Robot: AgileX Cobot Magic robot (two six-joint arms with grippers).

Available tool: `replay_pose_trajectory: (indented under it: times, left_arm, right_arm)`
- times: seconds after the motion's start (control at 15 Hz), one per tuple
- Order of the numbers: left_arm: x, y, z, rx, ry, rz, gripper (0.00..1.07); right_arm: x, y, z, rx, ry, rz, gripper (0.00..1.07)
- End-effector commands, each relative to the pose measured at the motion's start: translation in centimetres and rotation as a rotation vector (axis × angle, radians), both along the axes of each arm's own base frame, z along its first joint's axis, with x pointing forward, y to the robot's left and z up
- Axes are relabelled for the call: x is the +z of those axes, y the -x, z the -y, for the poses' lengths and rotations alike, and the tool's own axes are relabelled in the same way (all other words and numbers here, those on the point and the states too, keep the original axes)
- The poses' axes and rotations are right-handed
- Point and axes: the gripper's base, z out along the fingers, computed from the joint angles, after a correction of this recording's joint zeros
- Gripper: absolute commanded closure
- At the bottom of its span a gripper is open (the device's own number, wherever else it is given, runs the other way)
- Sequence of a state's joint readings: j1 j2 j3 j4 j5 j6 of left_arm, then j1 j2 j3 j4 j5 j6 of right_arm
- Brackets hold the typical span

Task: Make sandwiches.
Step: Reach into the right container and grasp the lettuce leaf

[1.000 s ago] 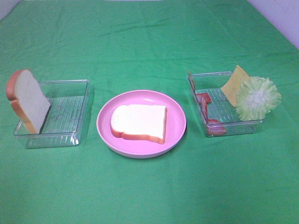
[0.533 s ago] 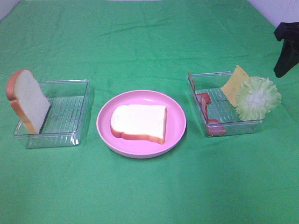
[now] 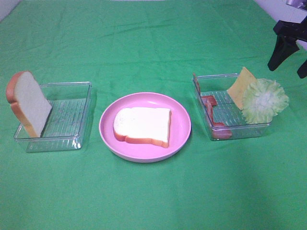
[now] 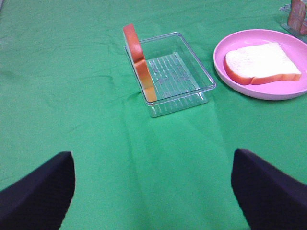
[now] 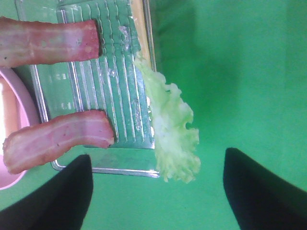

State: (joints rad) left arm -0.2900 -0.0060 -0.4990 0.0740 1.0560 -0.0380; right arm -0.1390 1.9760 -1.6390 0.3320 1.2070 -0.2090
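1. Left gripper (image 4: 152,155): hanging over bare cloth (image 3: 153,48) short of the left bin (image 3: 67,84), fingers spread wide, holding nothing.
2. Left bin: clear plastic. The upright slice (image 3: 28,103) is leaning against its outer end wall, crust edge uppermost. It is probably light and firm, and pinching its flat faces from above looks best.
3. Plate (image 3: 182,125): the flat slice (image 3: 144,125) is lying centred as the sandwich base, with nothing stacked on it yet.
4. Right bin (image 3: 240,128): bacon (image 3: 209,103) is resting across the plate-side wall, cheese (image 3: 240,86) is leaning in the far corner, and lettuce (image 3: 264,100) is overhanging the outer wall. The lettuce looks thin, floppy and light. Its free ruffled edge is offering the easiest hold.
5. Right gripper (image 3: 288,70): hovering beyond the bin near the lettuce, fingers wide apart, empty.
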Motion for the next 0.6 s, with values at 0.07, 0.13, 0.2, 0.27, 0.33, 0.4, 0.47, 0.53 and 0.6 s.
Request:
replay_pose_trajectory:
  times: [0.07,0.13,0.2,0.27,0.33,0.4,0.47,0.53,0.6]
  left_arm:
    - [0.0,0.2,0.0,-0.004,0.015,0.028,0.23]
    - [0.0,0.2,0.0,-0.004,0.015,0.028,0.23]
    - [0.0,0.2,0.0,-0.004,0.015,0.028,0.23]
    - [0.0,0.2,0.0,-0.004,0.015,0.028,0.23]
    - [0.0,0.2,0.0,-0.004,0.015,0.028,0.23]
    - [0.0,0.2,0.0,-0.004,0.015,0.028,0.23]
    - [0.0,0.2,0.0,-0.004,0.015,0.028,0.23]
    - [0.0,0.2,0.0,-0.004,0.015,0.028,0.23]
    - [0.0,0.2,0.0,-0.004,0.015,0.028,0.23]
  right_arm:
    - [-1.5,-0.1,0.3,0.049,-0.043,-0.065,0.31]
    - [-2.2,-0.2,0.4,0.063,-0.032,-0.079,0.29]
    - [-2.7,-0.4,0.5,0.067,-0.034,-0.089,0.29]
    - [-3.8,-0.8,0.5,0.061,-0.032,-0.089,0.29]
    - [-4.5,-1.0,0.6,0.064,-0.032,-0.096,0.29]
    - [-5.3,-1.2,0.6,0.075,-0.036,-0.106,0.29]
    - [-5.7,-1.3,0.6,0.075,-0.038,-0.11,0.29]
    - [-6.1,-1.5,0.5,0.07,-0.052,-0.109,0.29]
    - [-6.5,-1.6,0.4,0.076,-0.064,-0.112,0.3]
